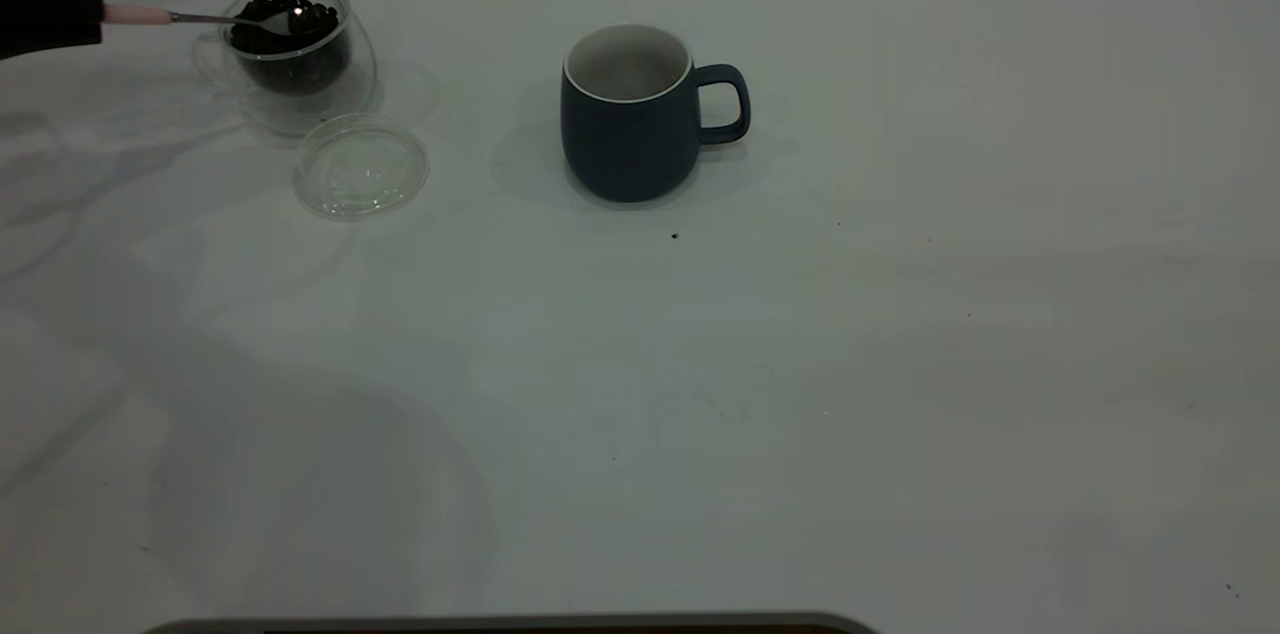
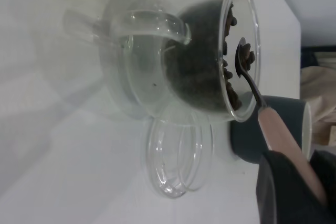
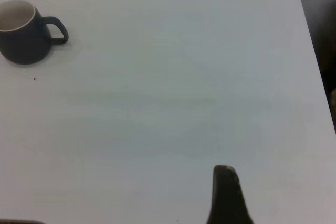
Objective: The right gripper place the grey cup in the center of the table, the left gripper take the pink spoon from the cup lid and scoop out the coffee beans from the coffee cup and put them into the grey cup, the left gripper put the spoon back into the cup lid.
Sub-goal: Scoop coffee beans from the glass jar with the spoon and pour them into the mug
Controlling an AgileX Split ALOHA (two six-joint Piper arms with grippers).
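Over the coffee cup (image 1: 297, 49), pink spoon (image 1: 200, 17) level, bowl toward grey cup (image 1: 632, 114), clenched in left gripper (image 1: 95, 14)

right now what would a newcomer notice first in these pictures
First, the left gripper at the table's far left edge, its fingers shut on the pink spoon, whose bowl is above the coffee beans in the coffee cup. Next, the grey cup standing upright and apparently empty near the centre, handle pointing right. The cup lid lies bare just in front of the coffee cup.

Pink spoon (image 1: 215, 17) over coffee cup (image 1: 290, 59)
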